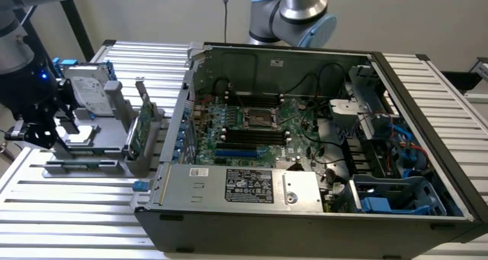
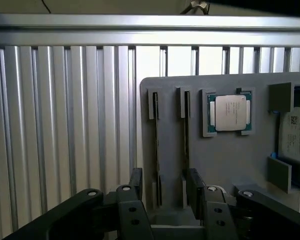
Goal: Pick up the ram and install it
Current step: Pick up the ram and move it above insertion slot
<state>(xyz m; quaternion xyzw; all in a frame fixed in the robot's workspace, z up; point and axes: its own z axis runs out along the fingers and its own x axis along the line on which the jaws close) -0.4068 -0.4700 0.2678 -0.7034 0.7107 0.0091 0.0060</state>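
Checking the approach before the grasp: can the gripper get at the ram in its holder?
Probably yes. The gripper is open above the gray holder, and the ram stands edge-up in its slot, in line with the gap between the fingers, uncovered. A second stick beside it may crowd one finger.

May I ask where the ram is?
The ram stands edge-on in the grey holder on the exterior view's left, near the processor, close to the gripper.

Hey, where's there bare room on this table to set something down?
Bare slats: the table on the camera side of the holder, beyond it beside the case, and a strip along the case at the exterior view's right. Crowded: the holder, with drive, ram and open pincer above; the case's inside.
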